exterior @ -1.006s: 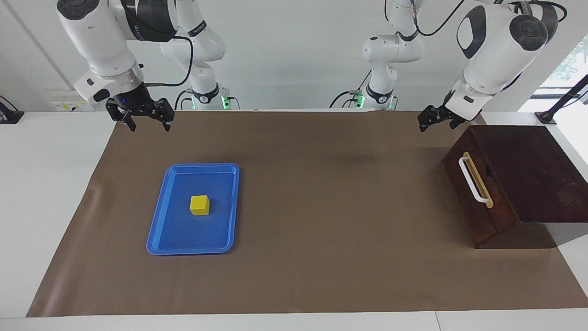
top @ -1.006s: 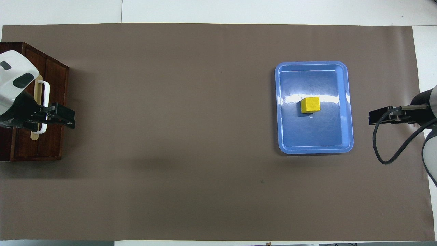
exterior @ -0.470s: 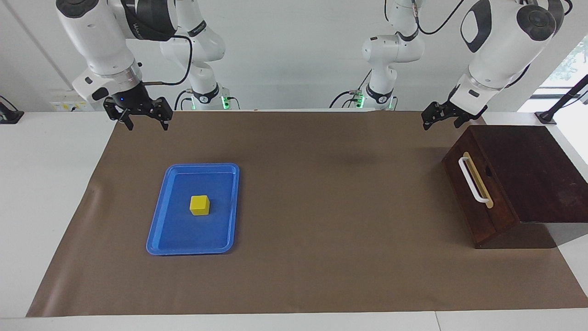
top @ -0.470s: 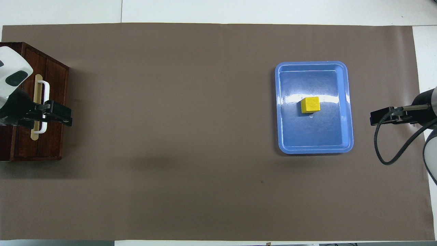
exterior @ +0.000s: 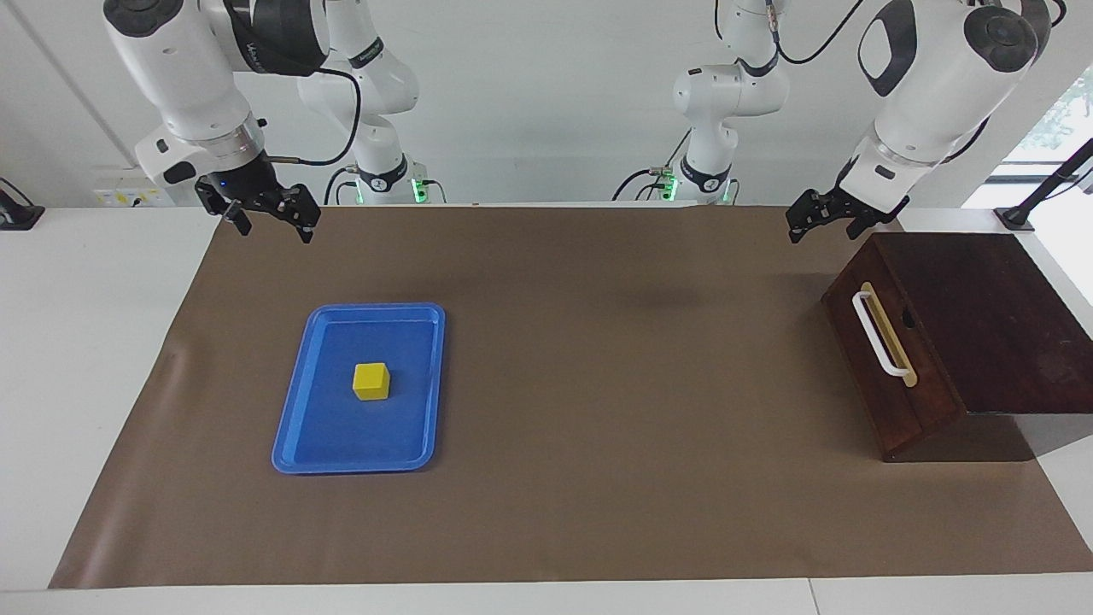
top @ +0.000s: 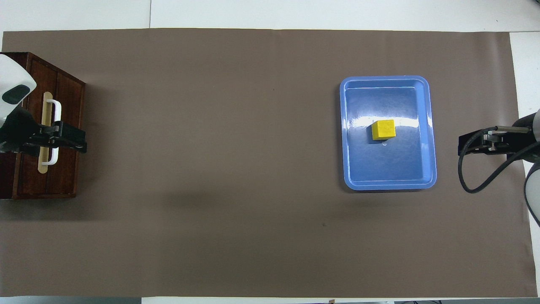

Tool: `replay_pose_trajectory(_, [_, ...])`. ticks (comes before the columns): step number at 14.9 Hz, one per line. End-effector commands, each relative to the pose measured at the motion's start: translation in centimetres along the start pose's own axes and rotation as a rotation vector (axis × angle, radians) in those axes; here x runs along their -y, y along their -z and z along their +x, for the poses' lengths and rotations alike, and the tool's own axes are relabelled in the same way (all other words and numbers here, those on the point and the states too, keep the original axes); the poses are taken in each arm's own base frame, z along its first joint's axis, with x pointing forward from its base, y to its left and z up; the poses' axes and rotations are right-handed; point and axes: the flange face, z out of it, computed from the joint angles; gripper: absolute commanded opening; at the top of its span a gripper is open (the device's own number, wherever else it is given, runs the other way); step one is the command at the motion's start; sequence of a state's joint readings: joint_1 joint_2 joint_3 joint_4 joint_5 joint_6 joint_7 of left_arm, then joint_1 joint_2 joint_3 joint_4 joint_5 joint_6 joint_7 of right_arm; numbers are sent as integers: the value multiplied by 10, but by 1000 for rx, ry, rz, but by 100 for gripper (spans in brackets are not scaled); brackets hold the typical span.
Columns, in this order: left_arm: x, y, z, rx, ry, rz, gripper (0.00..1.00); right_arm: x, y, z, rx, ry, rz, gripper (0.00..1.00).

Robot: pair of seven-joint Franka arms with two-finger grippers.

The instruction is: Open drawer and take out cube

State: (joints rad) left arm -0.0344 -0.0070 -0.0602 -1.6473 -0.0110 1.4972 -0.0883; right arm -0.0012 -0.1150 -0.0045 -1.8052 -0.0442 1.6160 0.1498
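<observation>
Desk mat carries one shut drawer (exterior: 888,346) at the left arm's end and one yellow cube (exterior: 371,381) in one blue tray (exterior: 312,427), nothing between them, while left pincer (exterior: 821,219) and right pincer (exterior: 266,215) hover spread, empty.

Bright, even light falls from above. A white glare streak crosses the blue tray (top: 428,126) beside the cube (top: 383,129). Soft shadows lie beside the drawer (exterior: 888,342). Both views are sharp.
</observation>
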Motion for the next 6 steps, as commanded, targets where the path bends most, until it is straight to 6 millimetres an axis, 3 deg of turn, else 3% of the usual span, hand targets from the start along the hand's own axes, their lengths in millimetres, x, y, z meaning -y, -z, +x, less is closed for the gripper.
replay_pose_trajectory(1, [4,5,5,-14,-10,-9,100,-2,4,-3,6,-19,0,100])
replay_pose_trajectory(6, [4,6,5,-21,-8,-9,100,-3,5,-3,1,-23,1,100])
